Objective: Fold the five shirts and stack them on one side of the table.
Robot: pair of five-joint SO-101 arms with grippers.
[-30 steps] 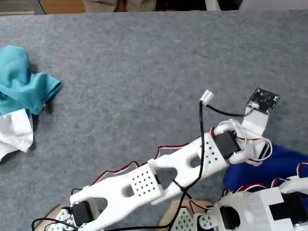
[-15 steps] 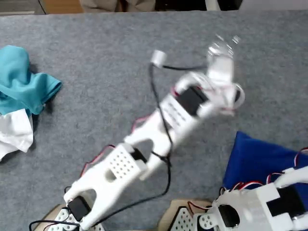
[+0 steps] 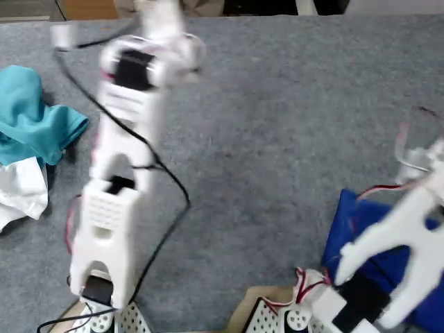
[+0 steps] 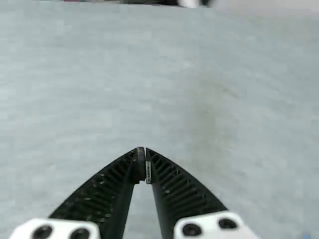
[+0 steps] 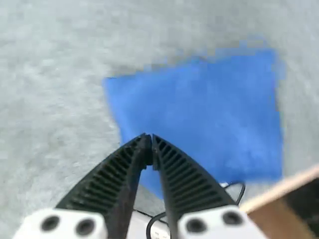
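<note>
Now that our left arm (image 3: 118, 139) has swung off the folded blue shirt (image 3: 368, 229), we go for the teal shirt (image 3: 31, 118) next. Both pairs of jaws are closed and empty.

Left arm (image 3: 128, 97) away from blue shirt (image 5: 199, 109).

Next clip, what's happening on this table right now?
Two arms are on a shirt-folding job on a grey table. A blue shirt lies folded flat at the near right, with the right gripper shut and empty above it. The left gripper, also shut and empty, is over bare table toward the far edge. A crumpled teal shirt and a white shirt wait unfolded at the left.
</note>
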